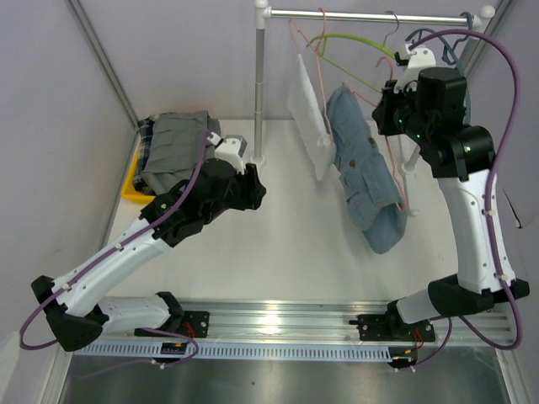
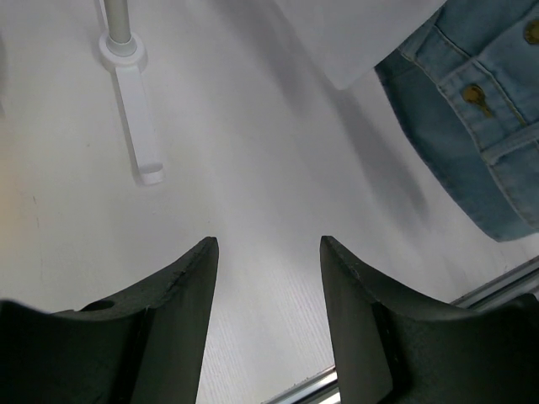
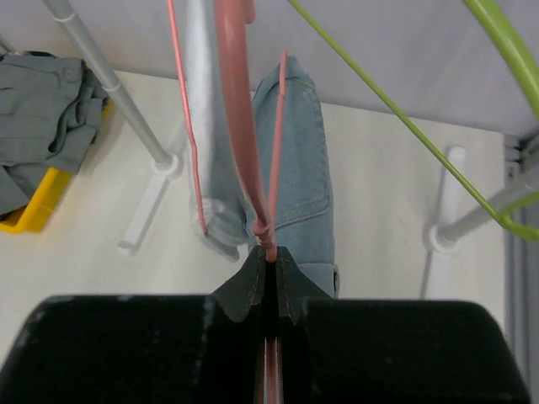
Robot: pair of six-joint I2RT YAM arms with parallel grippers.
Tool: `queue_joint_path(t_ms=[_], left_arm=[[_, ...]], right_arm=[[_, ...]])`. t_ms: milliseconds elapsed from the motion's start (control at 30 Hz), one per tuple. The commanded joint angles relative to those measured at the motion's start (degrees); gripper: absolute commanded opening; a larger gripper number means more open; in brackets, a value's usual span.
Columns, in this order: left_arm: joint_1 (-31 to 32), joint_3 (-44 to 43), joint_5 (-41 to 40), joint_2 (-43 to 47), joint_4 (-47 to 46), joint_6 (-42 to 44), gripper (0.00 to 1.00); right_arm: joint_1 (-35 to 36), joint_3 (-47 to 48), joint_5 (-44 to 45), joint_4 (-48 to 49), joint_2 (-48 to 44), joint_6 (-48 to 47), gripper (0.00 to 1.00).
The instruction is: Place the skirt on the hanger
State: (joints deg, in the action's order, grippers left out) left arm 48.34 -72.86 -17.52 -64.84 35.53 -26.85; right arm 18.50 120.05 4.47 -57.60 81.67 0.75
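Reaching up toward the rail (image 1: pixel 370 14), the right arm stands folded high, its right pincer (image 3: pixel 268 252) clamped shut on the wire of the pink hanger (image 3: pixel 232 101). The denim skirt (image 3: pixel 299 151) hangs just beyond and below its tips. The left arm stretches out well above the bench (image 2: pixel 253 151). The left pincer (image 2: pixel 267 246) gapes empty, with the skirt ahead to its right.

Denim skirt (image 1: pixel 358 168), glossy pink hanger (image 3: pixel 233 84), matt white table (image 1: pixel 286 252).
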Motion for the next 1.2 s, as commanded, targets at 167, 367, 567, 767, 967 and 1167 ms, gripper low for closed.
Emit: queue_joint_path(t_ms=[167,367,567,767,967,1167], left_arm=[[-1.4,0.3,1.7,0.1,-2.0,1.9,0.57],[-2.5,1.0,2.9,0.4,-2.6,2.7,0.57],[-3.9,1.8,4.2,0.5,-2.9,3.6,0.57],[-5.1,2.6,5.2,1.2,-3.3,4.4,0.57],[-6.1,3.7,6.0,3.2,-2.7,5.5,0.57],[-7.1,4.9,6.6,4.5,-2.6,6.2,0.57]], right_arm=[[-1.1,10.4,0.1,20.3,9.3,-1.0,0.00],[-3.1,21.7,0.4,24.6,17.6,2.3,0.00],[-2.7,22.9,0.8,31.7,23.7,3.9,0.00],[2.7,24.2,5.6,36.6,29.3,1.5,0.00],[6.3,25.6,9.6,37.5,34.0,-0.1,0.00],[9.6,25.5,8.3,39.3,37.0,0.0,0.00]])
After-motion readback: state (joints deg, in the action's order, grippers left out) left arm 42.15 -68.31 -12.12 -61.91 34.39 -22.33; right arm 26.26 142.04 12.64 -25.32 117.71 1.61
